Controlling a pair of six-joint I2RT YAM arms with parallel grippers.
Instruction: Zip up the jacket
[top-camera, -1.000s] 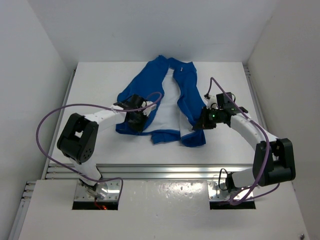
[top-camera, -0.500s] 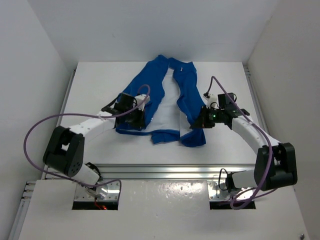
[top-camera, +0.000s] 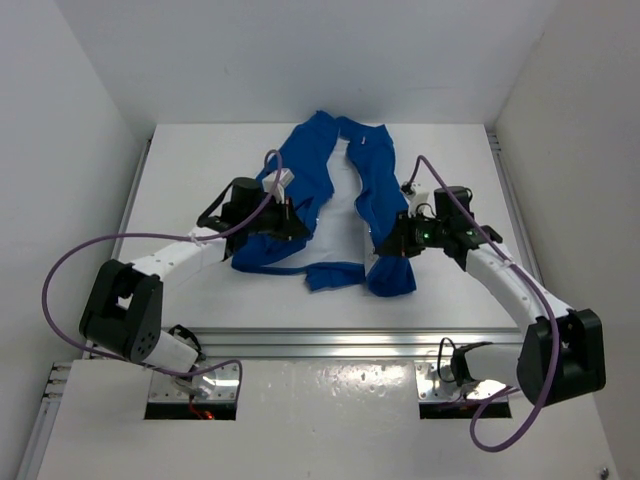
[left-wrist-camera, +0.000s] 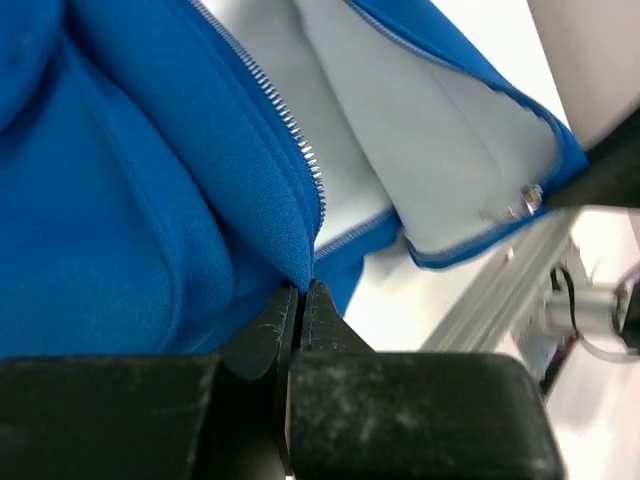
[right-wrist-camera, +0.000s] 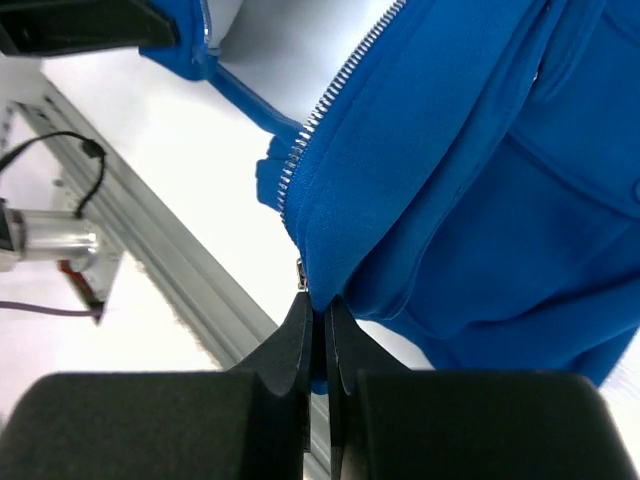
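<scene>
The bright blue jacket (top-camera: 322, 160) lies unzipped at the table's middle, its two front panels apart with a strip of white lining between them. My left gripper (top-camera: 288, 222) is shut on the left panel's front edge. In the left wrist view the tips (left-wrist-camera: 300, 290) pinch the blue fabric (left-wrist-camera: 120, 200) just below the pale zipper teeth (left-wrist-camera: 290, 130). My right gripper (top-camera: 392, 240) is shut on the right panel's edge. In the right wrist view the tips (right-wrist-camera: 318, 305) pinch the fabric (right-wrist-camera: 480, 180) beside its zipper teeth (right-wrist-camera: 330, 100). A small metal zipper piece (left-wrist-camera: 528, 197) shows on the far panel's lower corner.
The white table (top-camera: 190, 170) is boxed in by white walls at the back and both sides. An aluminium rail (top-camera: 330, 340) runs along the near edge. Purple cables (top-camera: 70, 260) loop off both arms.
The left gripper has closed on the left panel's edge and pulled it up and toward the back. The right gripper has drawn its panel slightly inward, and the lower hem has bunched.
</scene>
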